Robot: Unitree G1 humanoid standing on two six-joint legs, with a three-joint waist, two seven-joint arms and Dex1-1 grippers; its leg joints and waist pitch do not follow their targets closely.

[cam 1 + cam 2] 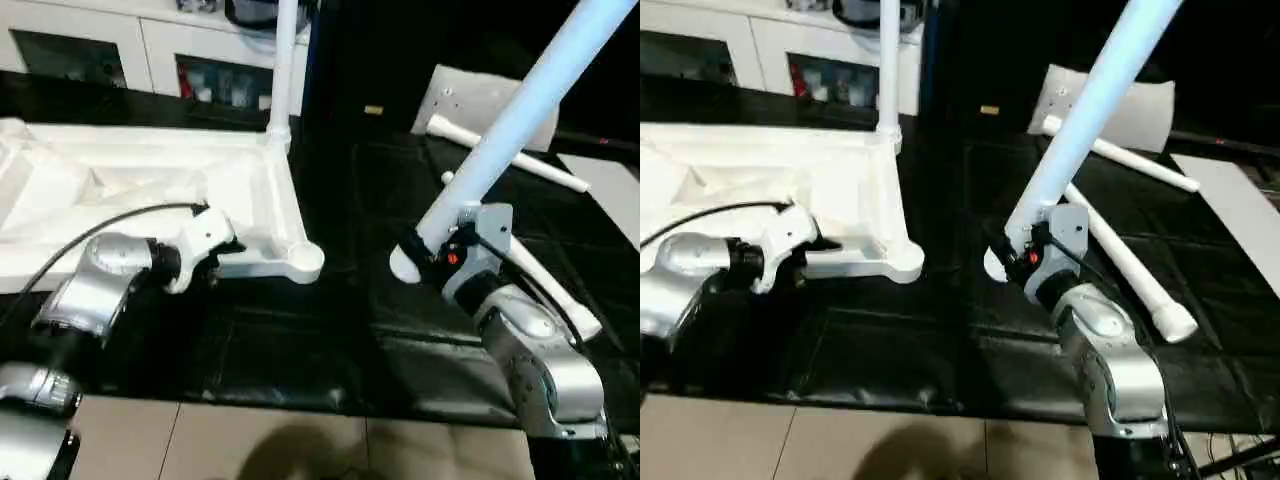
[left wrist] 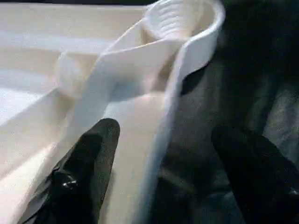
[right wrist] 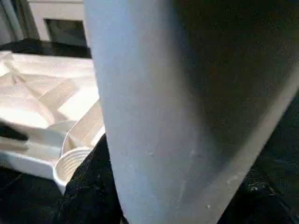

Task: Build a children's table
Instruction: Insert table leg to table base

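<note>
The right gripper point(image 1: 440, 255) clamps a tilted white leg point(image 1: 530, 105); the left gripper point(image 2: 163, 154) (fingers spread) straddles the tabletop point(image 1: 150, 175) rim.

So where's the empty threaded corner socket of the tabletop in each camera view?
Left eye: empty corner socket, centre, beside the left gripper.
Right eye: left of centre.
Left wrist: top.
Right wrist: lower left.
Shared landmark: the tabletop rim.
</note>
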